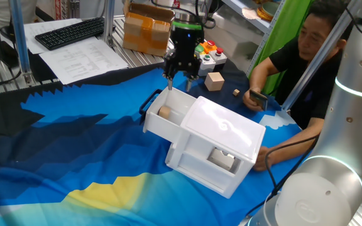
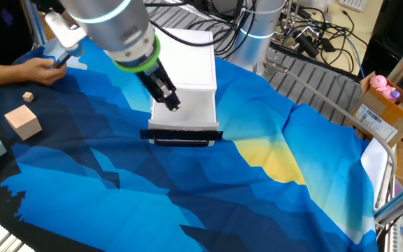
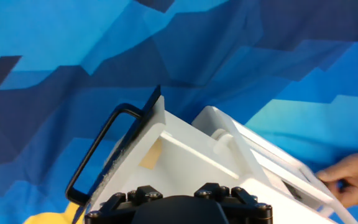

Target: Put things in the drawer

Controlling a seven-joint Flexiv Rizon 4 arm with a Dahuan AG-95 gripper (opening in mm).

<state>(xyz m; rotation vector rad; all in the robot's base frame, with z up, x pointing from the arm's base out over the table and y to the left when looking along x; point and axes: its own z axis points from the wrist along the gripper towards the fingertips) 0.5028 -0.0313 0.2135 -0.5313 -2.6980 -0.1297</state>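
Observation:
The white drawer (image 1: 180, 102) stands pulled out of the white cabinet (image 1: 222, 129), with its black handle (image 1: 148, 102) at the front. One tan block (image 1: 164, 112) lies inside it, and it also shows in the hand view (image 3: 151, 154). My gripper (image 1: 179, 83) hovers just above the drawer's back part, fingers apart and empty. It shows over the drawer in the other fixed view (image 2: 170, 100). A larger wooden cube (image 1: 215, 81) and a tiny block (image 1: 236, 92) lie on the cloth behind the cabinet. In the hand view the hand's black body (image 3: 179, 211) shows.
A person (image 1: 307, 50) sits at the right, one hand at the cabinet's side (image 3: 353, 180) and the other holding a dark object (image 1: 256, 97). A button box (image 1: 209, 53) and a cardboard box (image 1: 146, 28) stand behind the gripper. Blue cloth (image 1: 74, 144) covers the table.

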